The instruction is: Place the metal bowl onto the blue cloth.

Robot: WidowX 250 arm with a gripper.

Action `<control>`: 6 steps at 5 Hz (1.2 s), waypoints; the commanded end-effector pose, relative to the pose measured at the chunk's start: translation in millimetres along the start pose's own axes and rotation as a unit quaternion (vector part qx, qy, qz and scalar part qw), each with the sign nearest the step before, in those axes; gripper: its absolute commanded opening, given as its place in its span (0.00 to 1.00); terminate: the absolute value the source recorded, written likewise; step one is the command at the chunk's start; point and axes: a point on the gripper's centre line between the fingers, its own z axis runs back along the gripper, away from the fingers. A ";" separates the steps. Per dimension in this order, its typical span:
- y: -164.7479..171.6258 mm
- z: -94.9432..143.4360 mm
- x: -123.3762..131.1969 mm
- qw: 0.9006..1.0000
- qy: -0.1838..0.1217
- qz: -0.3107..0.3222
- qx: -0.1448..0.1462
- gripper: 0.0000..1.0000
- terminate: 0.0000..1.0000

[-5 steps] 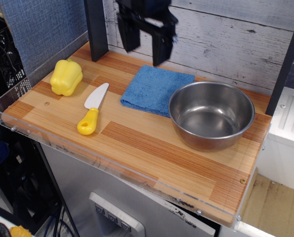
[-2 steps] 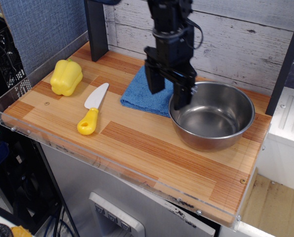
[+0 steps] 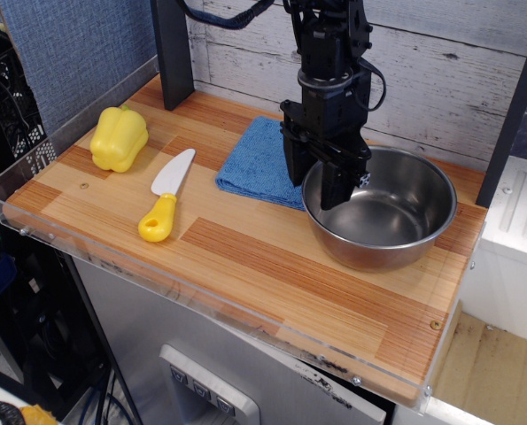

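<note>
The metal bowl (image 3: 383, 212) stands upright on the wooden table at the right, its left rim touching the edge of the blue cloth (image 3: 256, 159), which lies flat behind and to its left. My gripper (image 3: 317, 189) hangs down over the bowl's left rim. It is open, with one finger (image 3: 295, 168) outside the rim over the cloth and the other finger (image 3: 336, 190) inside the bowl. The rim lies between the two fingers. The right part of the cloth is hidden behind the gripper.
A yellow toy pepper (image 3: 119, 138) sits at the far left. A toy knife (image 3: 165, 197) with a yellow handle lies left of the cloth. A dark post (image 3: 172, 53) stands at the back left. A clear guard (image 3: 112, 257) lines the table's front edge.
My gripper has come down from above the back of the table and moved right. It now straddles the bowl's left rim. The bowl and cloth have not moved.
</note>
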 end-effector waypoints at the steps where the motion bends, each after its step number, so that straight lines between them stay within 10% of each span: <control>1: -0.2 17.3 0.8 1.000 -0.024 -0.007 0.013 0.00 0.00; 3: -9.1 27.5 3.8 0.999 -0.041 -0.019 0.007 0.00 0.00; 6: 16.7 106.9 -5.6 0.996 -0.078 0.035 -0.008 0.00 0.00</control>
